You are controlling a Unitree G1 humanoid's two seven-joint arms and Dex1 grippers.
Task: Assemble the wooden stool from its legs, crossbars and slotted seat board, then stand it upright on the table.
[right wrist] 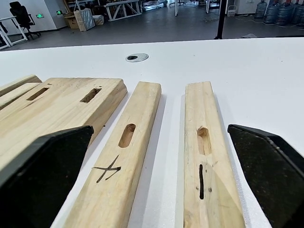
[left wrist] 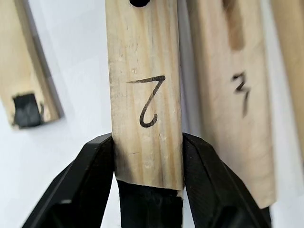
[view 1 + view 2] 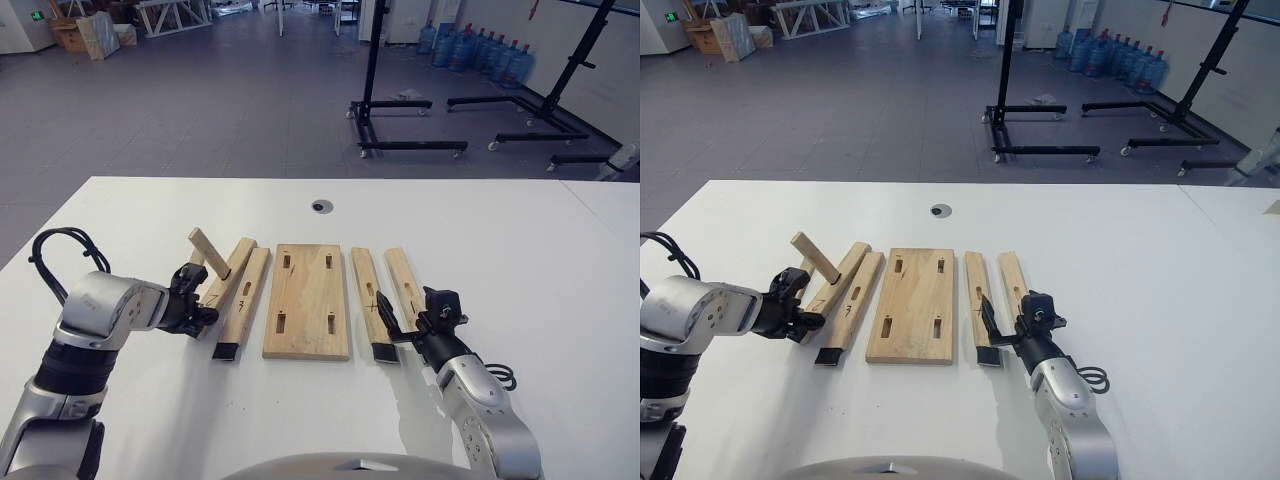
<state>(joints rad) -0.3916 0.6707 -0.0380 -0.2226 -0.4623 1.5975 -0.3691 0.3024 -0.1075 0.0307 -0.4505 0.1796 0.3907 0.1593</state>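
White table (image 3: 520,260), left claw (image 3: 205,305) gripping leg (image 3: 232,262) (pointing away, perhaps lifted), right claw (image 3: 412,318) spread.

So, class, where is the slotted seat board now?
In the left eye view, the seat board lies flat mid-table, between the left legs and right legs.

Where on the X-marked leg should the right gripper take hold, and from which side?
Probably its near end, from above, jaws across the width: the X-marked leg lies flat, pointing away from the robot, with narrow gaps to the seat board and the neighbouring leg.
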